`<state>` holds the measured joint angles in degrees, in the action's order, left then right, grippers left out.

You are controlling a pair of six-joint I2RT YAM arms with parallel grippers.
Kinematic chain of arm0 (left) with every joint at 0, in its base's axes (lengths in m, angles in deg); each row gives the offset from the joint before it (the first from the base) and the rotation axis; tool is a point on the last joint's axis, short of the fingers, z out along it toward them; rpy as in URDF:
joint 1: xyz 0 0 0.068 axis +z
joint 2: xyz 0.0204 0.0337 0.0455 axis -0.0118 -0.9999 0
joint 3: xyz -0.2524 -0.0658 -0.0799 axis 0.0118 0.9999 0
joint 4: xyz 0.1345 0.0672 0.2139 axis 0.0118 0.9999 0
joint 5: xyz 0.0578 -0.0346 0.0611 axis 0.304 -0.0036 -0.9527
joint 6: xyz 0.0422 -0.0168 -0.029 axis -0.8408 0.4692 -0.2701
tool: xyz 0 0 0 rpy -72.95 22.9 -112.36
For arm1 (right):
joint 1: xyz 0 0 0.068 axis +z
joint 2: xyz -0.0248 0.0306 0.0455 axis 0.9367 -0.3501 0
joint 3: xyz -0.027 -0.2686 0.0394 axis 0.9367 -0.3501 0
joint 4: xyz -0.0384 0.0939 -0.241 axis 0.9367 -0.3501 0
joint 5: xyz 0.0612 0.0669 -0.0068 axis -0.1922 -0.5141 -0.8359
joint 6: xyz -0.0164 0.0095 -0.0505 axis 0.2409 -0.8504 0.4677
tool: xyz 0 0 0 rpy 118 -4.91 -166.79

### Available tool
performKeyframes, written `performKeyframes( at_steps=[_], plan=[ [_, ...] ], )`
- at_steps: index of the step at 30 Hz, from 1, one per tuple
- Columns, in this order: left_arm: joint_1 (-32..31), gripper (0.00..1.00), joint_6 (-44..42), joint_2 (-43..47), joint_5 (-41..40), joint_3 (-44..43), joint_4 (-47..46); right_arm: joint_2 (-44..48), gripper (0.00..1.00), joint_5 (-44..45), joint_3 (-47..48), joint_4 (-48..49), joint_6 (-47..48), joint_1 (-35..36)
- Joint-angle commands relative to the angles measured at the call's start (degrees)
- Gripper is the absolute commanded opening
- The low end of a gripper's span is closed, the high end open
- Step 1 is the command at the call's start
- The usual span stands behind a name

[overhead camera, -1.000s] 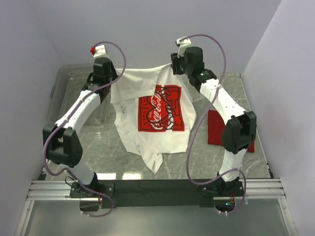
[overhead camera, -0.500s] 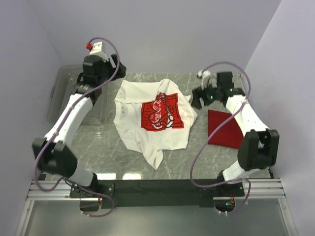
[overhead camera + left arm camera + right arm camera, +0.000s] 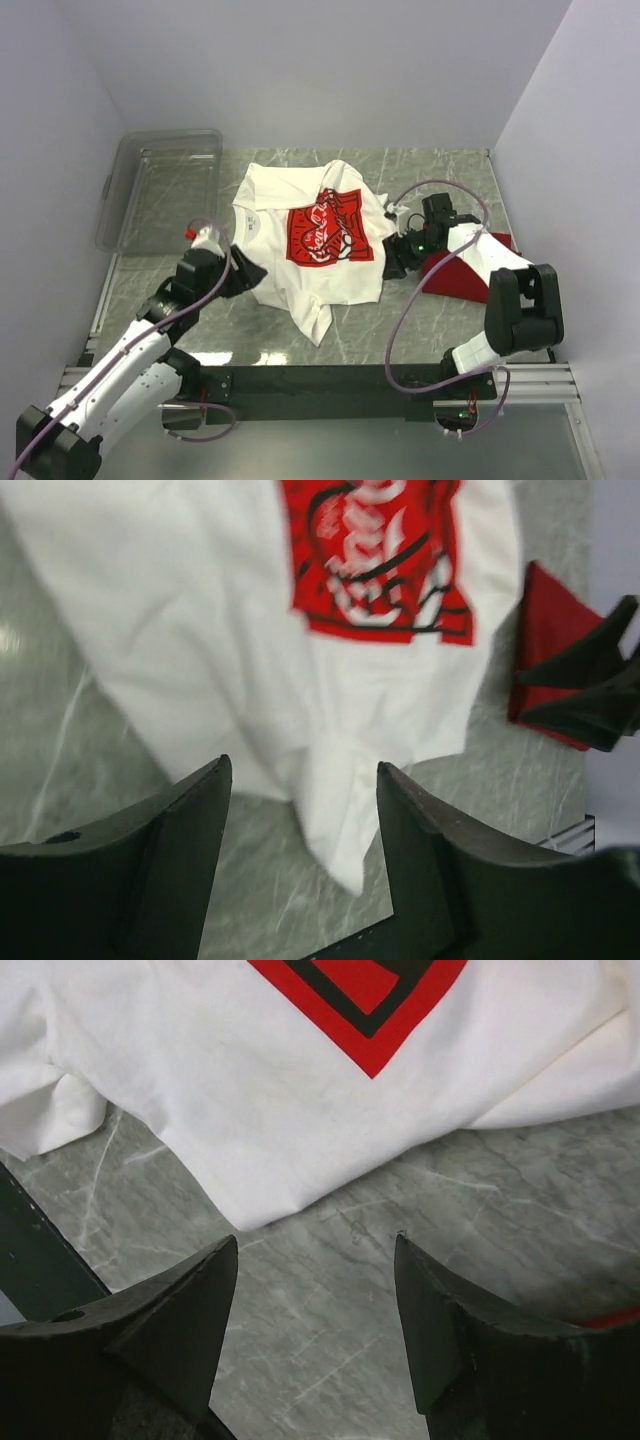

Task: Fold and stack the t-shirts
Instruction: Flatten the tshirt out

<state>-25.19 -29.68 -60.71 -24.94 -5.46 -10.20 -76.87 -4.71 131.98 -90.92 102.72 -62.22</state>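
Because the white shirt (image 3: 310, 240) is thin, limp cloth, it will likely weigh next to nothing yet sag and bunch wherever it is not held, so a pinch in its middle would only raise a peak of fabric and leave the rest trailing. It lies rumpled in the middle of the table (image 3: 300, 345), red print upward, its far part wrinkled over itself and one loose tail pointing toward the near edge. The red shirt (image 3: 462, 282) lies flat to its right, partly under the right arm, and the clear bin (image 3: 160, 190) sits at the far left. Both grippers are spread wide with nothing between their fingers: the left gripper (image 3: 247, 276) hovers just beside the white shirt's left edge, and the right gripper (image 3: 394, 262) just beside its right edge, over bare stone in its own wrist view. The best holds look to be on seamed edges (hem corners, shoulders or sleeve ends, where doubled cloth gives the fingers something to bite), one per arm and well apart, so the shirt can be drawn taut and laid smooth. The tabletop seems slick, so cloth should slide easily when dragged, and a shallow pinch could slip off a single layer.
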Motion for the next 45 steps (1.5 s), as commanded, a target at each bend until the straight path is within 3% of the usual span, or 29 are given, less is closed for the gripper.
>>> performKeyframes(
  at_steps=[1,11,17,24,29,31,35,38,42,45],
  plan=[
    [-1.5,0.65,12.6,4.0,-5.6,5.8,0.0,-2.9,0.70,-1.7,0.4,1.6,-1.5,1.8],
    [-2.1,0.62,18.6,-5.0,-7.3,14.7,-9.5,-6.9,0.70,-1.5,0.7,2.4,-4.4,5.6],
    [-2.1,0.55,19.1,-10.3,-8.0,15.7,-12.7,-8.0,0.67,-0.7,0.4,2.9,-5.3,5.7],
    [-2.0,0.54,18.9,-16.6,-7.2,16.4,-18.2,-7.6,0.66,2.4,0.7,4.0,-6.9,5.5],
    [-2.2,0.44,18.5,-21.9,-6.0,16.9,-21.9,-7.1,0.66,4.7,0.7,4.3,-8.4,5.5],
    [-2.1,0.33,18.0,-22.6,-5.4,17.6,-23.0,-7.3,0.66,7.1,1.0,4.6,-9.1,5.5],
    [-2.1,0.07,17.0,-19.5,-4.3,18.3,-22.9,-7.6,0.65,8.4,0.8,4.4,-9.8,5.5],
    [-2.1,0.00,15.7,-12.4,-5.3,17.8,-17.9,-8.7,0.64,8.1,1.2,3.6,-9.6,5.5],
    [-2.2,0.00,13.8,-0.5,-8.1,15.8,-8.9,-10.3,0.61,5.3,3.1,2.5,-9.8,5.6],
    [-2.1,0.01,13.2,3.7,-8.4,14.3,-3.6,-13.0,0.54,3.4,5.6,0.6,-10.0,6.0]
  ],
)
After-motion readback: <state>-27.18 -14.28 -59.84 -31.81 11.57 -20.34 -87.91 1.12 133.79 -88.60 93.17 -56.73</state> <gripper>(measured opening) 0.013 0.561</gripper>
